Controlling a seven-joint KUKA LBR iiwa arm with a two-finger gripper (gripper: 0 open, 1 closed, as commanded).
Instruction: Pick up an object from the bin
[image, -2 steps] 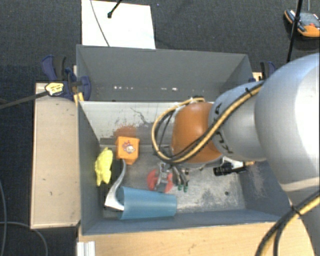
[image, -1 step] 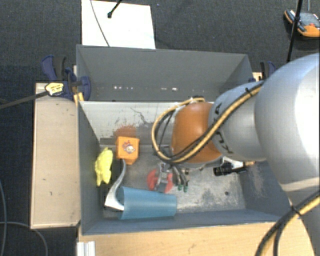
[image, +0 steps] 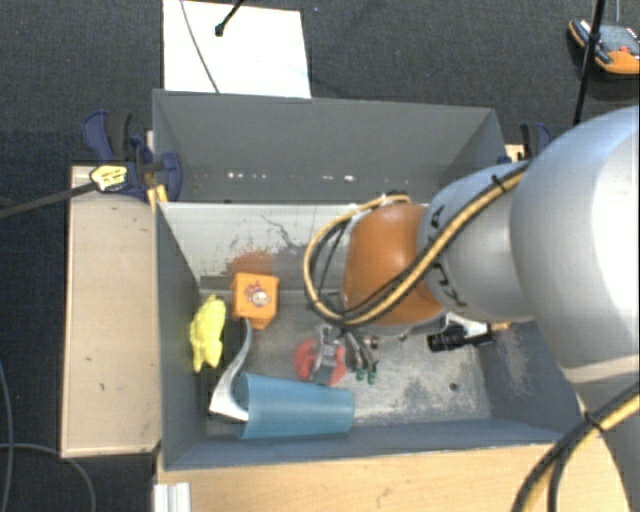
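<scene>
Lower centre of the frame: my fingers (image: 345, 362) sit by a small red object (image: 308, 360), near a toppled blue cup (image: 295, 408); I cannot tell their opening.

yellow toy (image: 208, 335), orange block (image: 255, 298), blue cup (image: 297, 407)

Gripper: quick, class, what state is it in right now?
Gripper: cannot be told whether open or shut; it is low over a red thing.
</scene>
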